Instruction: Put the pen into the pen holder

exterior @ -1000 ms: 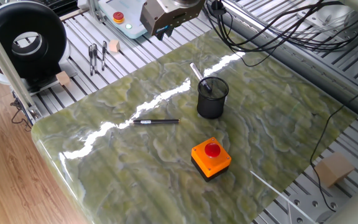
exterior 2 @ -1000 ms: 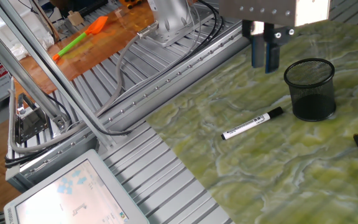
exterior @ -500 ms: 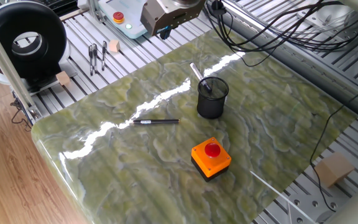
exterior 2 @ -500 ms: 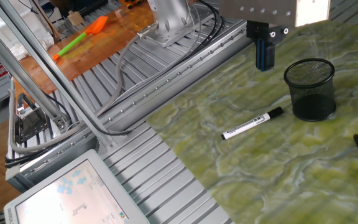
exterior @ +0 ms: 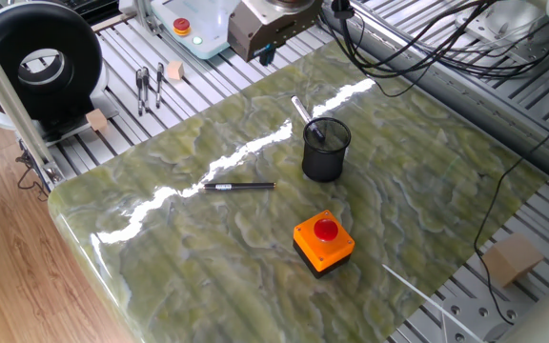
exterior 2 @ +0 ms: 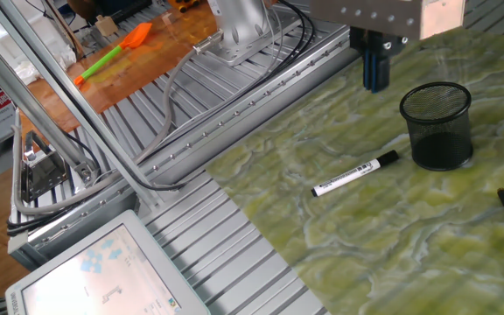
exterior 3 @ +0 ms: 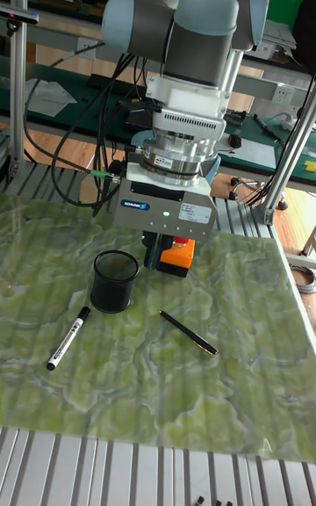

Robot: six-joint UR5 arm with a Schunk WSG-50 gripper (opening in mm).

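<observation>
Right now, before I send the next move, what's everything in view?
pen: one, white with a black cap, flat on the table beside the holder, not in it
holder: one, black mesh, upright mid-table
black pen: one, flat on the table, apart from the holder
button box: one, orange with a red button, on the table
cardboard box: one, brown, on the rails off the table
reel: one, black, beyond the table's corner
table: one, green marbled
gripper: one, fingers together, empty, high above the table
</observation>
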